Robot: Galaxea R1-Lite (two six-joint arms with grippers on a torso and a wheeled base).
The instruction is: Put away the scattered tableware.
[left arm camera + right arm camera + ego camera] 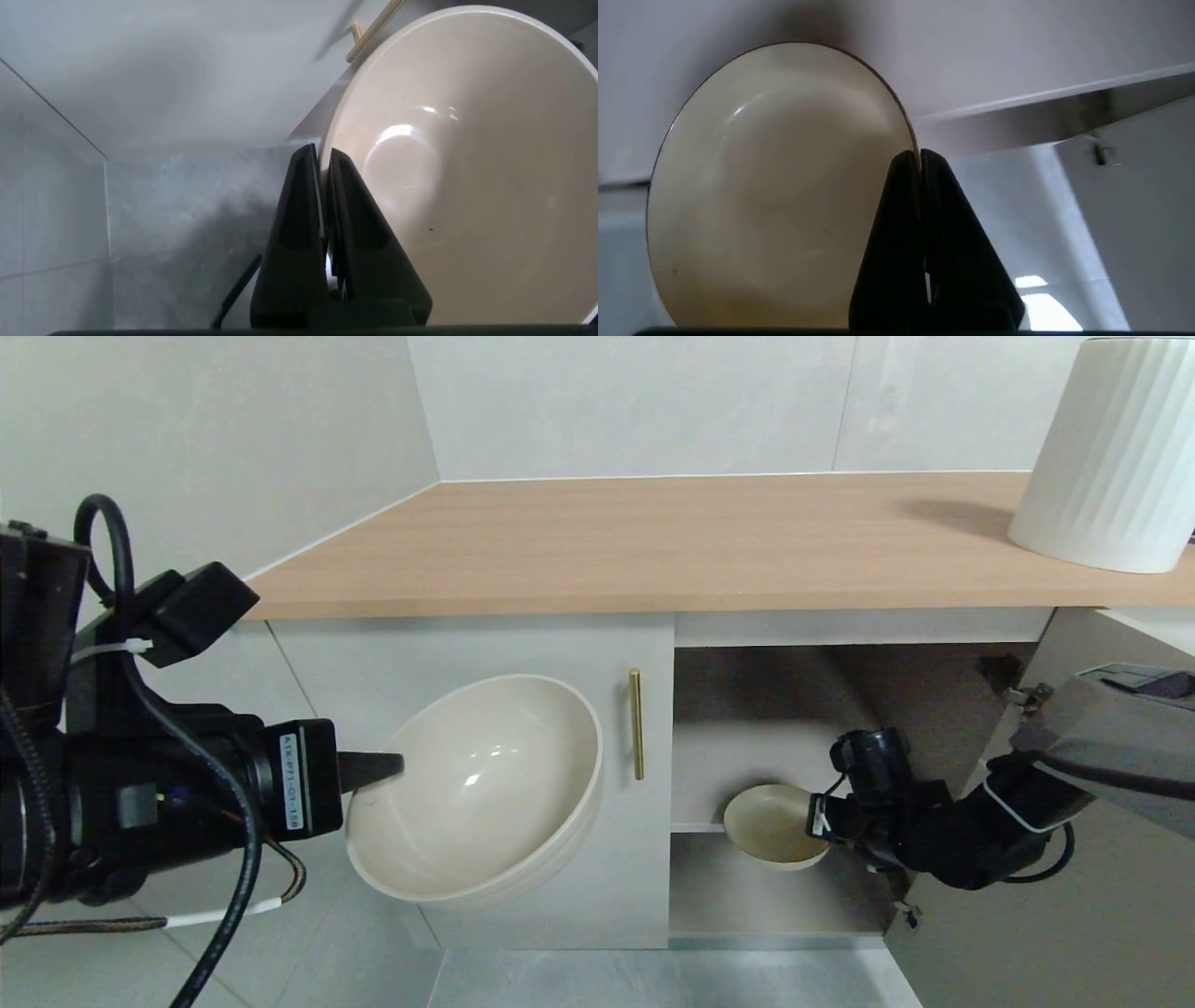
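Note:
My left gripper is shut on the rim of a large cream bowl, held tilted in front of the closed cabinet door. In the left wrist view its fingers pinch the large bowl at its edge. My right gripper is shut on the rim of a small cream bowl, held inside the open cabinet just above its shelf. The right wrist view has the small bowl clamped between the fingers.
A wooden counter tops the cabinet, with a white ribbed cylinder at its right end. A brass handle sits on the closed door. The open door hangs at the right behind my right arm. Grey floor lies below.

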